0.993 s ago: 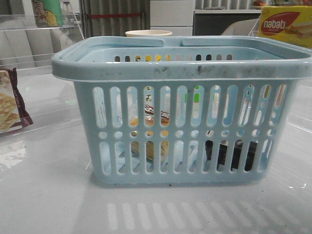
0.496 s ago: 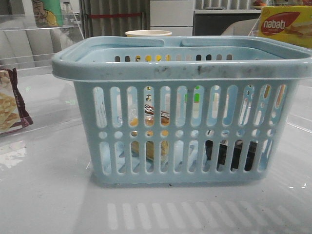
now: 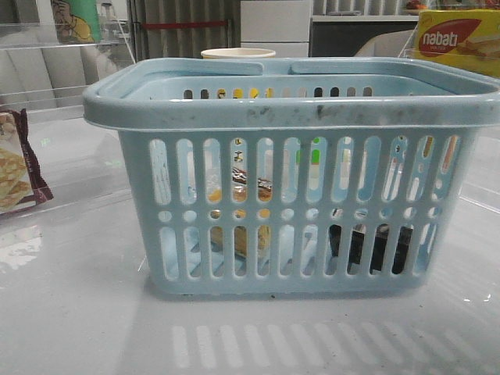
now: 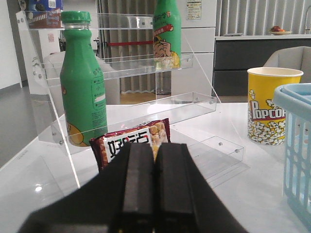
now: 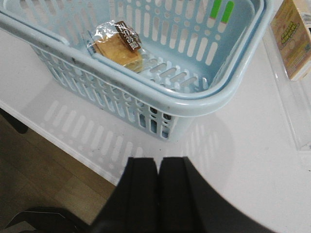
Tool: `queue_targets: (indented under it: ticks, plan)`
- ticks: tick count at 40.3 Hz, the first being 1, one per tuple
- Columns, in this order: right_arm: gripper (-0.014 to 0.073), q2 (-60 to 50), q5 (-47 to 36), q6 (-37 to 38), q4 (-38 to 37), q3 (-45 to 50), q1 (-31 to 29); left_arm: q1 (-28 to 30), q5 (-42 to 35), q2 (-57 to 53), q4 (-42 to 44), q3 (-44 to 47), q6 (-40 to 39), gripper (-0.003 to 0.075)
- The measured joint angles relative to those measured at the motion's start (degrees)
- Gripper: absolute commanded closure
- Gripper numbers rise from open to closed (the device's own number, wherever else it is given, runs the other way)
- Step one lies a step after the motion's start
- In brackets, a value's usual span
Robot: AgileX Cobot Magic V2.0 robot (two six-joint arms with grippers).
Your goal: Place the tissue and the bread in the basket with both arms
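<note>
The light blue basket stands in the middle of the table in the front view. Through its slots I see the bread at the left inside and the dark tissue pack low at the right inside. The right wrist view shows the basket from above with the wrapped bread inside; the tissue is hidden there. My right gripper is shut and empty, apart from the basket over the table's edge. My left gripper is shut and empty, away from the basket, facing a cracker packet.
A maroon-edged cracker packet leans by a clear acrylic shelf holding green bottles. A yellow popcorn cup stands beside the basket. A yellow nabati box sits at the back right. The table edge and floor lie near the right gripper.
</note>
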Motion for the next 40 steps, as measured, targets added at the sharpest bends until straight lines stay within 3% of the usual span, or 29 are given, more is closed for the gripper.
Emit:
queue_targets:
  ticks: [5, 14, 22, 32, 40]
  plan:
    - [0.0539, -0.7, -0.1, 0.0, -0.2, 0.5, -0.1, 0.0, 0.0, 0.0, 0.0, 0.0, 0.0, 0.0629]
    - [0.0539, -14.4, -11.9, 0.0, -1.6, 12.0, -16.5, 0.0, 0.0, 0.0, 0.0, 0.0, 0.0, 0.0629]
    - [0.0539, -25.6, -25.9, 0.0, -1.9, 26.3, -26.4, 0.0, 0.0, 0.0, 0.0, 0.0, 0.0, 0.0629]
    - [0.0539, -34.3, -33.8, 0.0, -2.0, 41.1, -28.9, 0.0, 0.0, 0.0, 0.0, 0.0, 0.0, 0.0629]
    - [0.0539, -34.7, -42.0, 0.0, -2.0, 46.1, -28.9, 0.0, 0.0, 0.0, 0.0, 0.0, 0.0, 0.0629]
